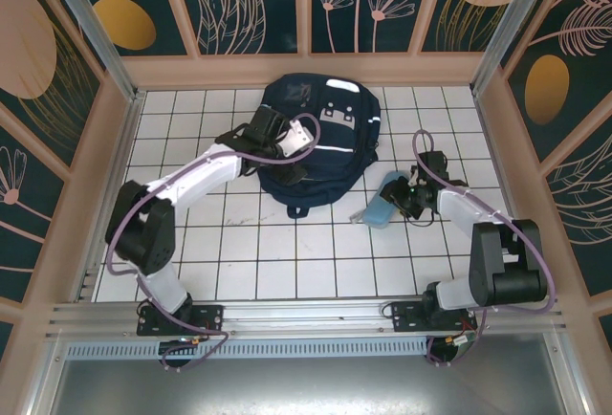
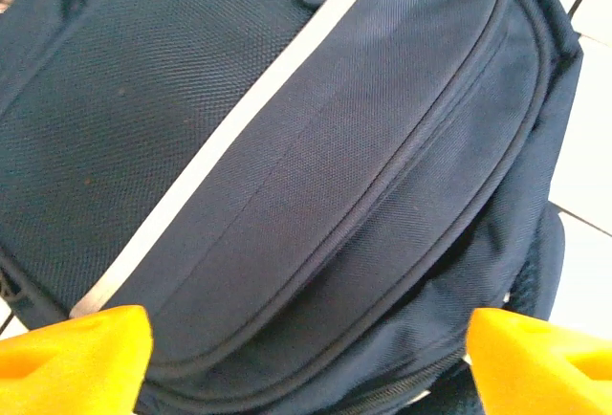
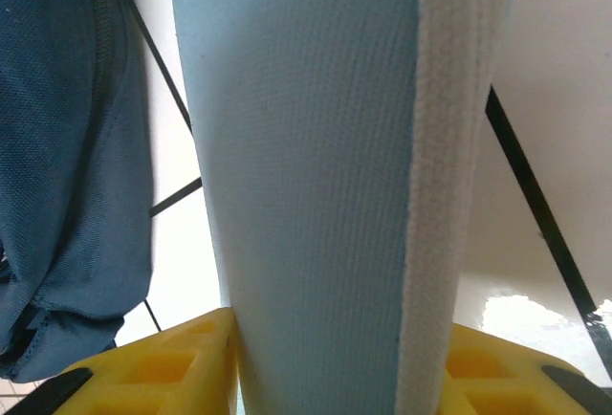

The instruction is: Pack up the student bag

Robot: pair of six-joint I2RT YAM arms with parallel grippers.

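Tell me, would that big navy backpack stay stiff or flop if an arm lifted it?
Probably flop: the navy backpack is soft woven fabric, creased and sagging along its seams. Its rough weave likely gives fingers decent grip. Lying flat on the tiled table, it seems unlikely to roll or tip.

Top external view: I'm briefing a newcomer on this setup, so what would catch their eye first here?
The large dark navy fabric backpack with white stripes dominates, lying toward the back of the white tiled table. The left tool hangs open right over it. Just to the backpack's right, the right tool grips a flat light blue fabric pouch with a white edge.
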